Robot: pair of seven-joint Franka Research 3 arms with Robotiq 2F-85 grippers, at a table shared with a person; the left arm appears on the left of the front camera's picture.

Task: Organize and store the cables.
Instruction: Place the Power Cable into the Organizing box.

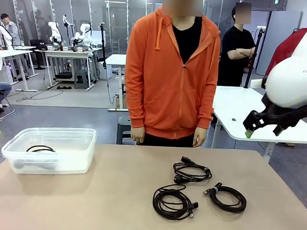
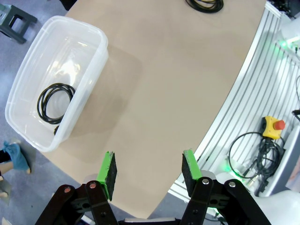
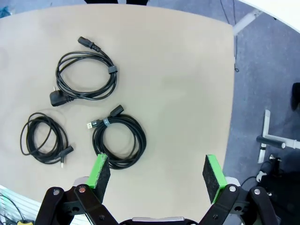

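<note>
Black coiled cables [image 3: 138,140], three lower right on the tan table [image 1: 114,195] and one coil [image 2: 42,104] stored in the clear plastic tub [image 1: 19,162] at left, await sorting, left gripper [image 2: 149,171] and right gripper [image 3: 159,173] hovering released, empty

Rounded white arm [image 1: 298,70] — black left hand [image 2: 149,159] and right hand [image 3: 156,164], green pads [image 2: 108,169], silver joint rivets [image 2: 66,190]

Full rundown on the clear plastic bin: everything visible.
The clear plastic bin is a translucent rectangular tub with rounded corners and a rolled rim, with no lid on it. It sits upright and open on the tan table, on the robot's left side near the table's corner. One coiled black cable lies flat on its floor, toward one end. Apart from the table beneath and that cable, nothing touches it.
</note>
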